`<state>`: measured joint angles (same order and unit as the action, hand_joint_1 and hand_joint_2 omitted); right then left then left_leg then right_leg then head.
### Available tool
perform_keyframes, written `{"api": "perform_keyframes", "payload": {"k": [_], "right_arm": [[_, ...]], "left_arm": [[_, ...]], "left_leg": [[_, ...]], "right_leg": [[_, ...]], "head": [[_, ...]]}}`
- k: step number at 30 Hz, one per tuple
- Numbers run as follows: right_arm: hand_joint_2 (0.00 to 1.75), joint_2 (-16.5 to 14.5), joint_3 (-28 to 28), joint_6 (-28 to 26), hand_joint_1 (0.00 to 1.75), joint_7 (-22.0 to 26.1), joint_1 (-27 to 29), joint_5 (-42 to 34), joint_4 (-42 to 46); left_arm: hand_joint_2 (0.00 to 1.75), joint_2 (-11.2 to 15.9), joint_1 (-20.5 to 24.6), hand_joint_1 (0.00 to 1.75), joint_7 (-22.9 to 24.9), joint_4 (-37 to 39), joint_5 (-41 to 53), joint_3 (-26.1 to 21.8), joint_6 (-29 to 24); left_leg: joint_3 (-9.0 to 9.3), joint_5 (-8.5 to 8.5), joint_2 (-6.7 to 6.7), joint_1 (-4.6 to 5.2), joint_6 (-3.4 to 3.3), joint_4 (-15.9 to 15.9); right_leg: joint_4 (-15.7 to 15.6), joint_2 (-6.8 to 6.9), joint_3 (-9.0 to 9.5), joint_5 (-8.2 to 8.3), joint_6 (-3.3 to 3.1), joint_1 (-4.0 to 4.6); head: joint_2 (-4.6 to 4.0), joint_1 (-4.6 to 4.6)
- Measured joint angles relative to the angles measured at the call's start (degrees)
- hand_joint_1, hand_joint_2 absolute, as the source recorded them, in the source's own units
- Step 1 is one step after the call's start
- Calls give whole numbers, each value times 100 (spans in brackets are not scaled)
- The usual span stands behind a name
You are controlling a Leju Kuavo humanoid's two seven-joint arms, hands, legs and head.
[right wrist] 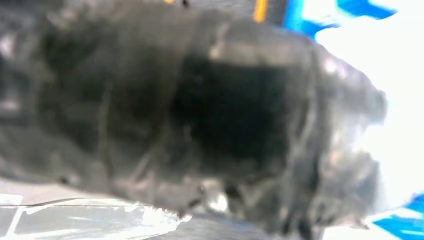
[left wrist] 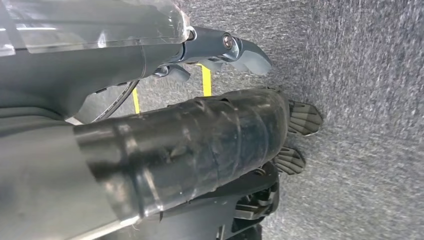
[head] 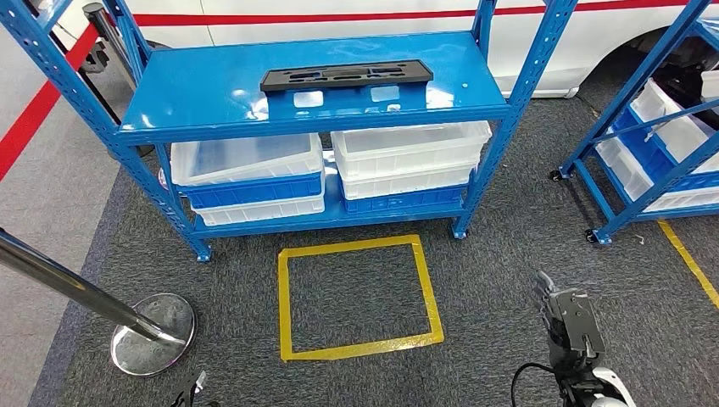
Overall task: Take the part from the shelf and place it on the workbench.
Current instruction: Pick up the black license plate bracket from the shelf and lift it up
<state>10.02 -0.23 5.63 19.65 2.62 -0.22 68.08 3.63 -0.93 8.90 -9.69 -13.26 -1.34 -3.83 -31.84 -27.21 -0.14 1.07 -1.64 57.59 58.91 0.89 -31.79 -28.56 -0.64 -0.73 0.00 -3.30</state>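
The part (head: pixel 346 76), a long flat black tray-like piece, lies across the top board of the blue shelf (head: pixel 212 102) straight ahead in the head view. My right hand (head: pixel 570 322) hangs low at the lower right, well short of the shelf, fingers pointing up and holding nothing. A sliver of my left hand (head: pixel 192 392) shows at the bottom edge. In the left wrist view the left hand (left wrist: pixel 260 100) hangs over grey carpet, its grey thumb (left wrist: pixel 242 52) apart from the dark fingertips (left wrist: pixel 302 117), with nothing in it. The right wrist view is a dark blur of the right hand (right wrist: pixel 225 115).
White and blue bins (head: pixel 254 174) fill the lower board of the shelf. A yellow taped square (head: pixel 356 297) marks the carpet in front of it. A chrome stanchion base (head: pixel 153 343) stands at the lower left. A second blue shelf (head: pixel 644 170) with bins stands at the right.
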Motion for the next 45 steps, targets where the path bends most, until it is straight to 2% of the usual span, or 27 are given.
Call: {"api": "perform_keyframes", "payload": {"k": [2, 6, 11, 16, 31, 35, 38, 40, 41, 43, 44, 45], "right_arm": [[0, 131, 170, 40, 0, -26, -89, -68, 359], [175, 433, 519, 120, 0, -122, -330, -251, 1131], [175, 820, 976, 111, 0, -329, -657, -231, 1943], [175, 1042, 1482, -134, 0, -623, -904, 388, 2281], [175, 1115, 2900, -1004, 0, -1317, -1683, 3109, 2311], [175, 1178, 3354, -1097, 0, -1431, -2039, 3752, 2270], [175, 1283, 3693, -1116, 0, -1492, -2319, 4173, 2275], [175, 1355, 3855, -1123, 0, -1529, -2484, 4448, 2286], [175, 1394, 3930, -1126, 0, -1549, -2555, 4582, 2289], [175, 1480, 4110, -1128, 0, -1594, -2658, 4848, 2284], [175, 1517, 4192, -1129, 0, -1620, -2688, 4940, 2279], [175, 1552, 4264, -1131, 0, -1640, -2715, 5005, 2272]], "left_arm": [[0, 0, 2, 0, 27, 1, 5, 65, 13], [0, 1, 3, 0, 125, 1, 13, 182, 28], [0, 2, 8, 0, 247, 1, 36, 334, 79], [0, 1, 18, 0, 336, 1, 65, 461, 143], [0, 3, 48, 0, 546, 3, 210, 833, 499], [0, 10, 44, 0, 535, 4, 247, 921, 675], [0, 10, 32, 0, 487, 12, 257, 989, 814], [0, 5, 29, 0, 447, 15, 263, 1021, 906], [0, 2, 28, 0, 425, 16, 265, 1036, 952], [0, 0, 28, 0, 389, 17, 282, 1067, 1047], [0, 2, 25, 0, 382, 20, 294, 1081, 1091], [0, 4, 23, 0, 381, 22, 308, 1098, 1132]], "left_leg": [[0, 0, 0, 0, 0, 0], [0, 3, 0, 1, -4, 2], [0, 5, -1, 1, -6, 2], [-1, 5, -2, 1, -6, 2], [-8, 1, -3, 11, -12, 17], [-28, -6, -4, 30, -38, 47], [-3, 31, -6, 10, -106, -22], [64, 86, -4, -26, -170, -141], [89, 101, -5, -37, -194, -177], [95, 87, -16, -33, -218, -177], [99, 71, -28, -31, -220, -165], [109, 47, -44, -30, -214, -145]], "right_leg": [[0, 0, 0, 0, 0, 0], [0, 0, 0, 3, 5, 0], [0, 1, 0, 4, 6, 0], [0, 1, 1, 4, 6, 0], [-7, 2, 0, 10, 17, -6], [-16, 5, -5, 21, 52, -14], [-43, 7, 16, 27, 105, -13], [157, -20, -66, -110, 132, -3], [436, -38, -206, -257, 137, -3], [1178, -63, -623, -545, 143, -3], [1436, -66, -792, -577, 148, -6], [1486, -66, -865, -486, 150, -10]], "head": [[0, 1], [0, 1], [0, 1], [0, 1], [0, 0], [0, 1], [0, 1], [0, 5], [0, 7], [0, 7], [0, 7], [0, 7]]}}
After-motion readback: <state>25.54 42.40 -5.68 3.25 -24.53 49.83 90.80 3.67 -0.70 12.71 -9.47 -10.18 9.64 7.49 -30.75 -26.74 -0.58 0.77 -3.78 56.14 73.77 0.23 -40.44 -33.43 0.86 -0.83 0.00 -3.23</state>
